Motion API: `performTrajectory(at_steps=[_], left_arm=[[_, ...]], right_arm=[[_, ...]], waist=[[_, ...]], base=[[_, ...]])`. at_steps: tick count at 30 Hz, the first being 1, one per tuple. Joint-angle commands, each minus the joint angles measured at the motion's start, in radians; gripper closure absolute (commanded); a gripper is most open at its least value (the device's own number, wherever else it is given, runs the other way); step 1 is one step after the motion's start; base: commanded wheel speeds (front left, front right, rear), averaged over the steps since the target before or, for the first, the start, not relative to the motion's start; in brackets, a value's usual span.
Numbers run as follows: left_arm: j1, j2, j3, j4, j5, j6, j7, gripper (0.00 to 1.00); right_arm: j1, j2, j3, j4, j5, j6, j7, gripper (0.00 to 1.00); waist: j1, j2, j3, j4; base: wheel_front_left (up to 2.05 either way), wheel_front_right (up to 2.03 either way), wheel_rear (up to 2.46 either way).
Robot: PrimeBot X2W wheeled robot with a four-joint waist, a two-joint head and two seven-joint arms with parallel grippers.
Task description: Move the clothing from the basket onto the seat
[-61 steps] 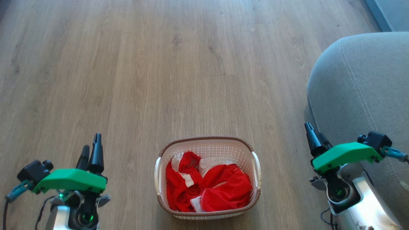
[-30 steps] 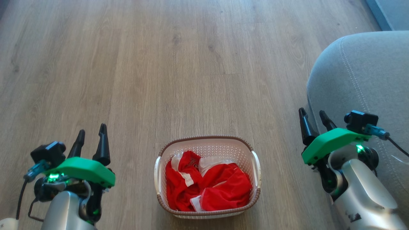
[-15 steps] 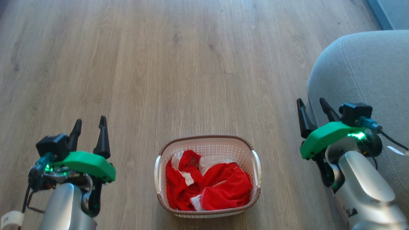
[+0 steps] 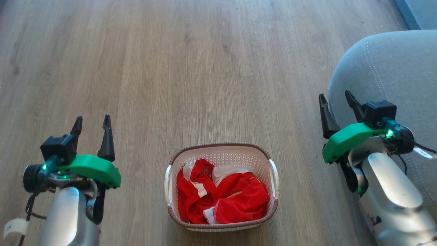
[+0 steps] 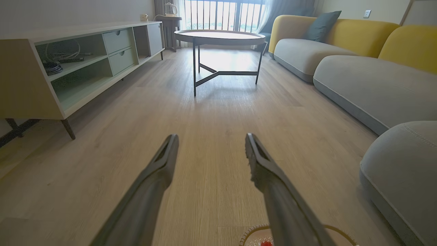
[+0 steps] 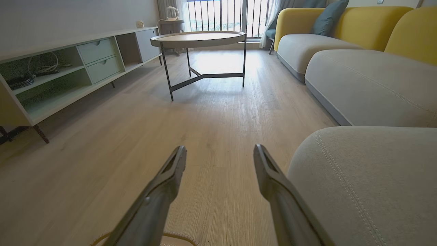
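wood floor (image 4: 205, 68), clothing (image 4: 235, 201) in basket (image 4: 218, 148) (grey seat (image 4: 392, 61) at right)

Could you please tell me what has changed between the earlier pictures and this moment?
Both arms have advanced: the left claw and right claw moved up the head view, away from the robot. The right one is now beside the rounded corner of the seat. Both are open and empty; nothing was taken hold of or let go. The clothing lies as before in the basket.
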Motion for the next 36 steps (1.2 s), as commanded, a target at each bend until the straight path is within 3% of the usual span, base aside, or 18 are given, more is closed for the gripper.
performTrajectory(at_steps=[1,25,36], left_arm=[[-0.061,0.017,0.035,-0.026,0.035,-0.006,-0.016,0.0],[-0.066,-0.001,0.043,-0.028,0.031,-0.015,-0.021,0.0],[-0.095,-0.016,-0.014,-0.049,-0.001,-0.015,-0.021,0.0]], right_arm=[[-0.052,-0.016,0.023,-0.022,-0.031,0.007,-0.017,0.0],[-0.053,-0.011,-0.009,-0.043,-0.043,0.007,-0.022,0.0],[-0.111,-0.016,-0.017,-0.118,-0.061,0.007,-0.022,0.0]], waist=[[0.0,0.0,0.002,0.0],[0.0,0.0,0.017,-0.003],[0.0,0.0,0.159,-0.015]], base=[[0.0,0.0,0.0],[0.0,0.0,0.0],[0.0,0.0,0.0]])
